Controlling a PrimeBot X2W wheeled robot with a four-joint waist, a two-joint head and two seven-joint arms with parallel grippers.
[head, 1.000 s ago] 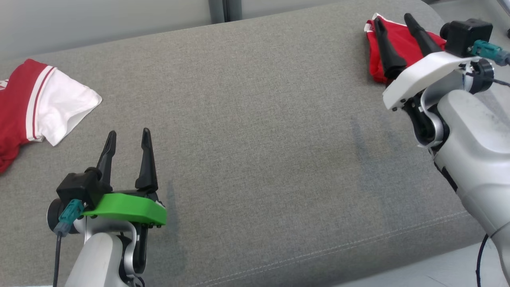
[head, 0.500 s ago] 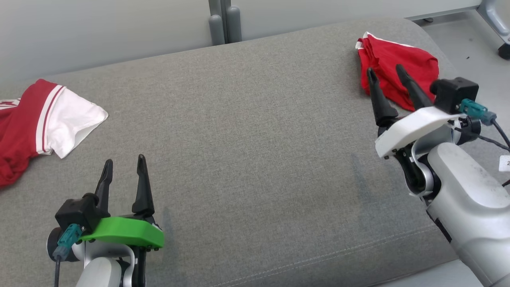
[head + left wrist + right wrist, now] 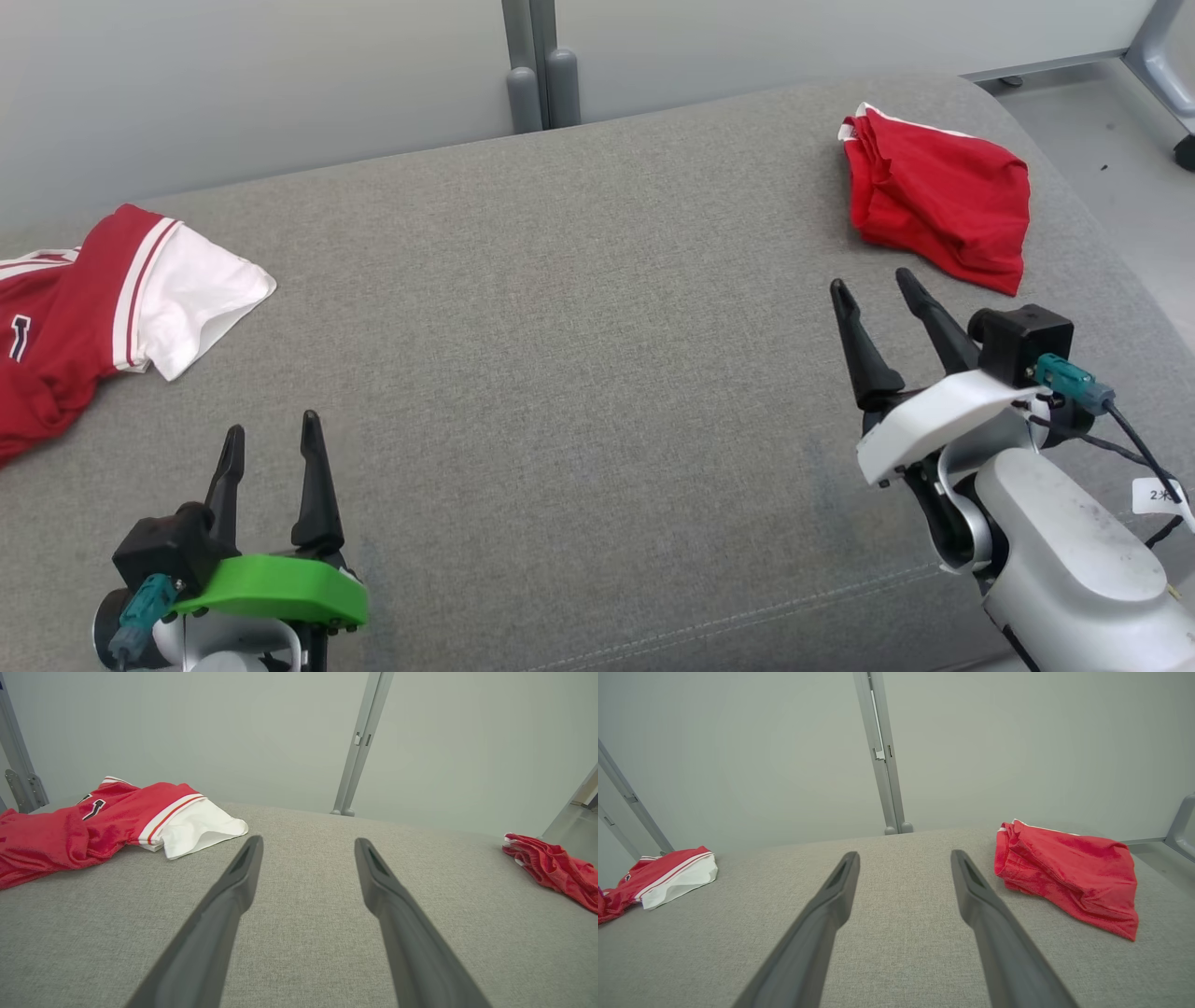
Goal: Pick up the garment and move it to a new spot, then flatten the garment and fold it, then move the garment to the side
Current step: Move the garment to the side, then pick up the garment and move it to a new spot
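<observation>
Both grippers stand wide open and empty, left gripper (image 3: pixel 271 425) at seven o'clock, right gripper (image 3: pixel 870 280) at four; the crumpled red-and-white garment (image 3: pixel 75 308) lies at nine o'clock, so a sound pickup pinches its bunched body, not the loose sleeve.

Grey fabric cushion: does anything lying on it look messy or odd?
The red-and-white numbered jersey at the grey fabric cushion's left edge lies bunched and wrinkled, with its white sleeve flopped out. The plain red cloth garment at the far right is folded but rumpled. Faint darker streaks mark the cushion's right side.
</observation>
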